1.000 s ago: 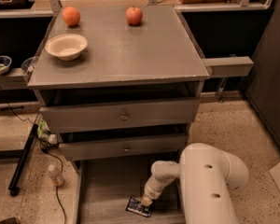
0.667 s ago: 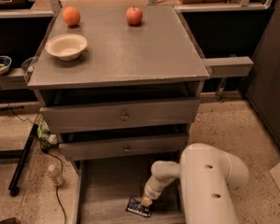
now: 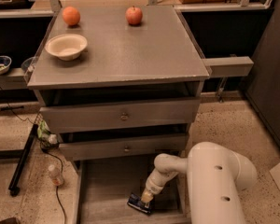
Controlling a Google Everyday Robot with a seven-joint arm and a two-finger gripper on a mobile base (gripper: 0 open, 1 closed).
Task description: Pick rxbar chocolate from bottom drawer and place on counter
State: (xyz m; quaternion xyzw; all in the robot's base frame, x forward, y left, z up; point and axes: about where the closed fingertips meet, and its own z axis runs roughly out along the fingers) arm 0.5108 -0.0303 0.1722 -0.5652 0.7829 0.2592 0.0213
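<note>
Gripper: reaching down into the bottom drawer, its tip sitting right at the bar; it is pinching the bar.
Arm: bulking white at the near right, its thin forearm slanting down and left into the drawer.
Bar: held just off the drawer floor, close to the near edge and right of centre, its dark wrapper showing just left of and beneath the gripper tip.
Bottom drawer: standing pulled out toward the near side, its bare grey floor showing left of the bar.
Counter: spreading across the far half of the scene, above all three drawers.
Bowl: sitting upright on the counter's left side.
Orange: resting at the counter's far left corner, just beyond the bowl.
Apple: resting near the far edge, right of the orange and well apart from it.
Top drawer: showing a small round knob at its centre.
Middle drawer: sitting just above the open one, also showing a knob.
Bottle: standing on the floor left of the bottom drawer.
Shelf: jutting out right of the counter.
</note>
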